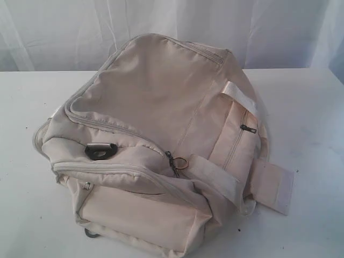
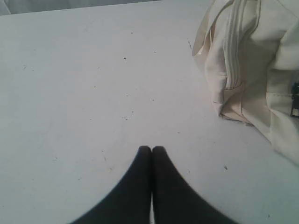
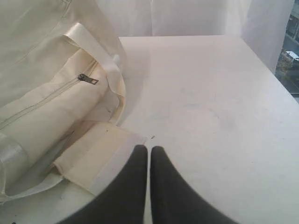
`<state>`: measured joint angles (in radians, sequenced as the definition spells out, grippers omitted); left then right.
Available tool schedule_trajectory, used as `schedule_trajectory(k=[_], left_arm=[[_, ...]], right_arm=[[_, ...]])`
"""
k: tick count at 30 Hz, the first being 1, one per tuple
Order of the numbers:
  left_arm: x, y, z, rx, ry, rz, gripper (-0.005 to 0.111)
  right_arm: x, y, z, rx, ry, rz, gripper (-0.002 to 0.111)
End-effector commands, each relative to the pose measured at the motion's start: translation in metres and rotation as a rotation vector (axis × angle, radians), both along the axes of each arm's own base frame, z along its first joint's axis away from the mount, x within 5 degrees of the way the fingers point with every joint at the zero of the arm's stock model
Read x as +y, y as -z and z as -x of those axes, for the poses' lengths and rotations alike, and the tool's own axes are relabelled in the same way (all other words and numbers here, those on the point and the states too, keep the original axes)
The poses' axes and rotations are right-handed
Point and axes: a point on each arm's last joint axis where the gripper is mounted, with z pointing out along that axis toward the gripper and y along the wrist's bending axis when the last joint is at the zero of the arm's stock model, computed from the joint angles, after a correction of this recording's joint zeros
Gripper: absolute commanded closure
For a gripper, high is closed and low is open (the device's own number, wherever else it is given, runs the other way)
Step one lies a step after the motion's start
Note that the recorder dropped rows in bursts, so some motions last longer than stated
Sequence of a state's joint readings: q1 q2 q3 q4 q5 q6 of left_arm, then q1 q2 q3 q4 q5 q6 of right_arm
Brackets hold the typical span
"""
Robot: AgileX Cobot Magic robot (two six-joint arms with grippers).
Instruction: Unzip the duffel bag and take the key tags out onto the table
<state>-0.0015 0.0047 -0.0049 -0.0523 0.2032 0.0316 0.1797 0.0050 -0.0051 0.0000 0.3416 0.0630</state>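
While a white curtain [image 1: 54, 27] hangs behind the table [image 1: 312, 134], your duffel bag [image 1: 161, 140] lies zipped mid-table. Your left gripper [image 2: 152, 148] is pinched shut, empty, bag nearby. Same for the right gripper [image 3: 149, 148], just beside the strap flap [image 3: 93, 156].

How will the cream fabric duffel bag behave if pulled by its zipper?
Likely floppy: the cream fabric duffel bag sags and creases. It may slide on the smooth white table. Unlikely to tip, lying low and wide.
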Motion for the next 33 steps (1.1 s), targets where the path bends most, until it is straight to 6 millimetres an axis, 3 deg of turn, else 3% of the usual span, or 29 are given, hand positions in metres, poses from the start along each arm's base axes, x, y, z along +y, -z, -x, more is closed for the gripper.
schedule_trajectory(k=[1,33], left_arm=[[0.0001,0.0012,0.0001,-0.002,-0.003,0.004,0.106],[0.0,0.0012,0.0001,-0.002,-0.002,0.004,0.106]], right_arm=[[-0.0003,0.0012,0.0001,-0.002,0.005,-0.001,0.105],[0.003,0.0015,0.0009,-0.012,-0.074,0.06,0.105]])
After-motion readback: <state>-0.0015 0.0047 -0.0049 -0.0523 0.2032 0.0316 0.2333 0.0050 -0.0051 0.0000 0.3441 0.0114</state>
